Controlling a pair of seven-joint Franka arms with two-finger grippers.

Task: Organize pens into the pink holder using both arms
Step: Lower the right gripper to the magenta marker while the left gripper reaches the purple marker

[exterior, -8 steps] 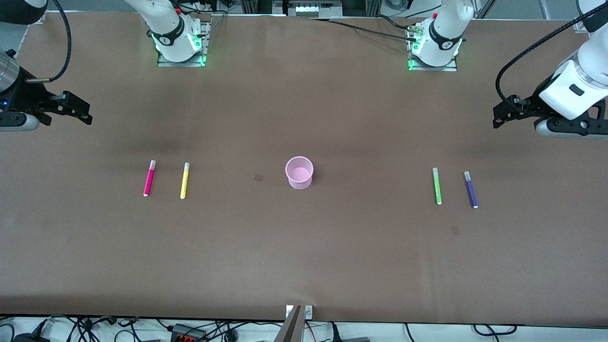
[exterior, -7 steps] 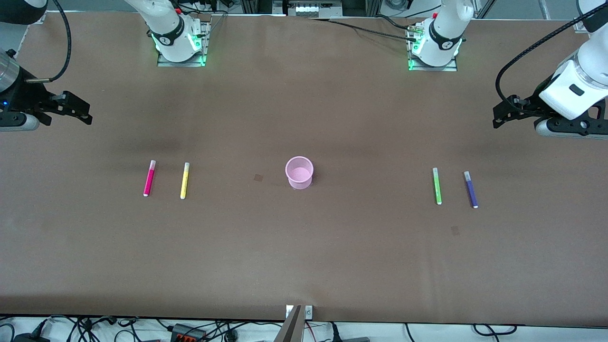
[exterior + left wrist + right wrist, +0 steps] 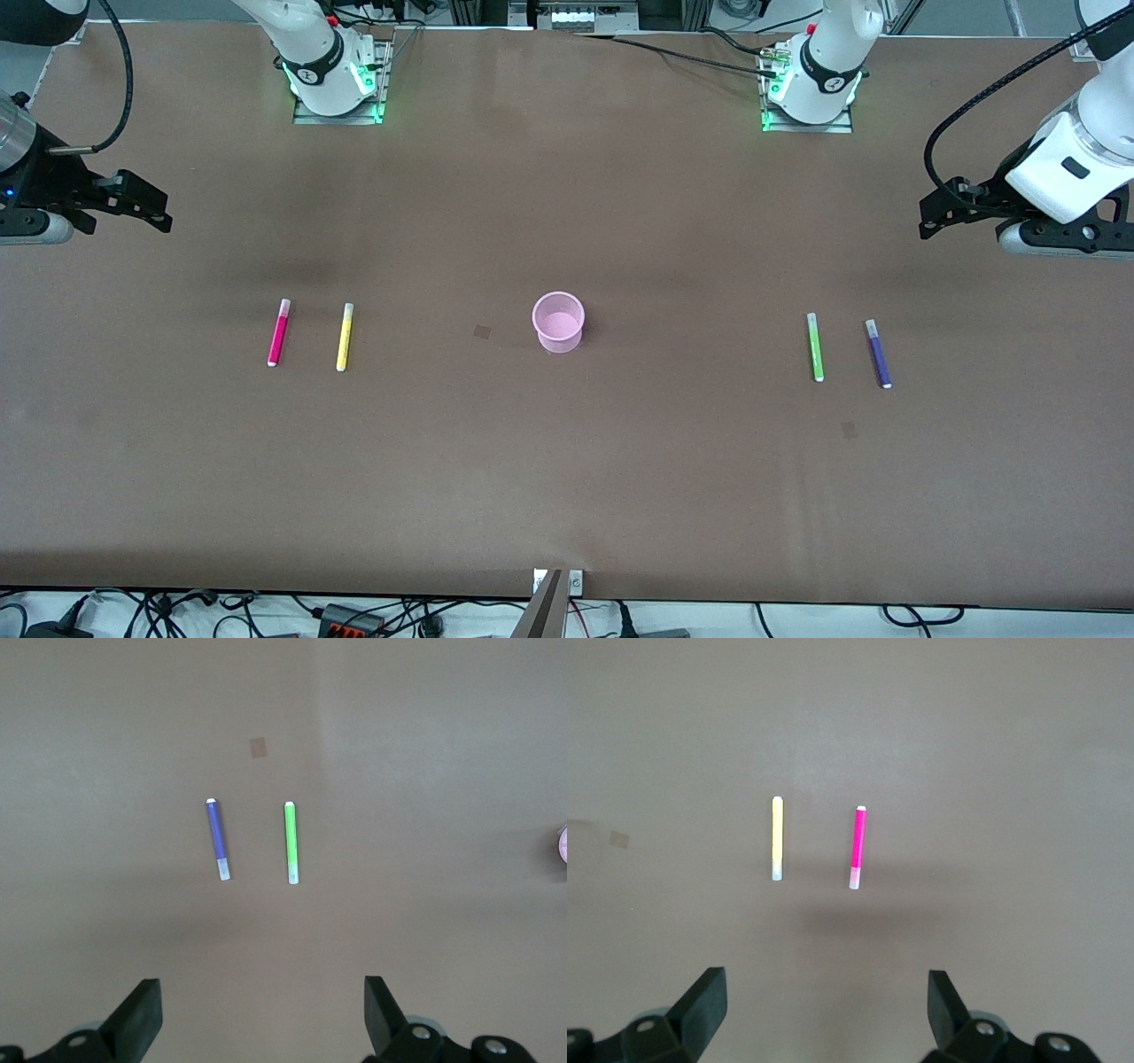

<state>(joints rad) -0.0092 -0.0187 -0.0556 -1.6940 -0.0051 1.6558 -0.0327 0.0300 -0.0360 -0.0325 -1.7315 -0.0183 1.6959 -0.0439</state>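
The translucent pink holder stood upright, mid-counter, empty; left gripper and right gripper hovered, jaws spread.

Pink holder is cut by the left wrist view's 3 o'clock edge, only a sliver of rim showing. Left gripper and right gripper are cropped at 6 o'clock in their own wrist views, finger tips alone visible. In the front view both arms run off the 3 and 9 o'clock edges.
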